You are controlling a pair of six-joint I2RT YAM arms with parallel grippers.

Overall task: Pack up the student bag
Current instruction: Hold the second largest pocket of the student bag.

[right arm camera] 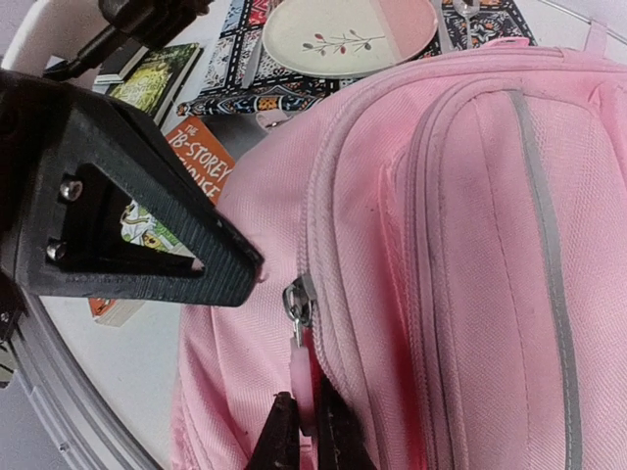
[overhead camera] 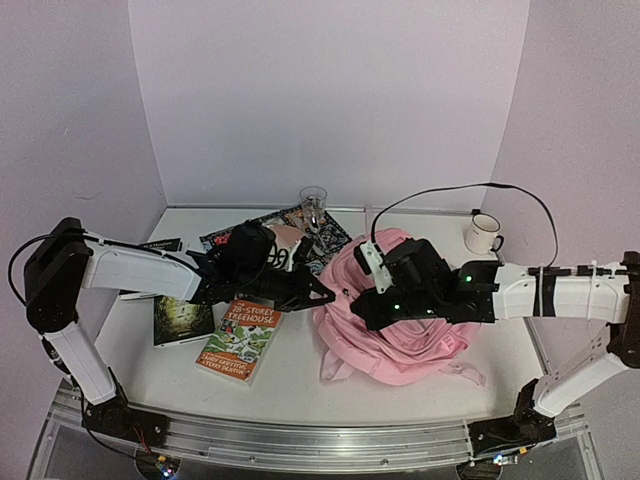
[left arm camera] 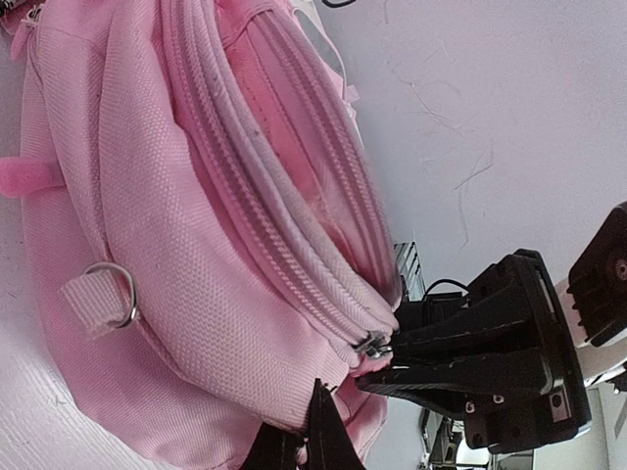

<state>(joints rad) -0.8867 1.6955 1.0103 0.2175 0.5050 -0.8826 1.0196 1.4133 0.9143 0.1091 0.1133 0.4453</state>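
Note:
The student bag (overhead camera: 410, 325) is a soft pink backpack lying right of centre on the table; it fills the left wrist view (left arm camera: 147, 245) and the right wrist view (right arm camera: 470, 245). My left gripper (overhead camera: 325, 297) reaches in from the left and is shut on a fold of the bag's fabric (left arm camera: 306, 436). My right gripper (overhead camera: 366, 305) sits on the bag's left end, shut on the pink zipper pull (right arm camera: 306, 377) of an open zip (right arm camera: 312, 225). The metal slider (left arm camera: 375, 344) lies right at the right gripper's tips. The two grippers are a few centimetres apart.
An orange Treehouse book (overhead camera: 240, 340) and a green book (overhead camera: 183, 320) lie left of the bag under the left arm. A plate (right arm camera: 348, 29) on a patterned mat (overhead camera: 325, 240), a glass (overhead camera: 313, 200) and a white mug (overhead camera: 484, 233) stand at the back.

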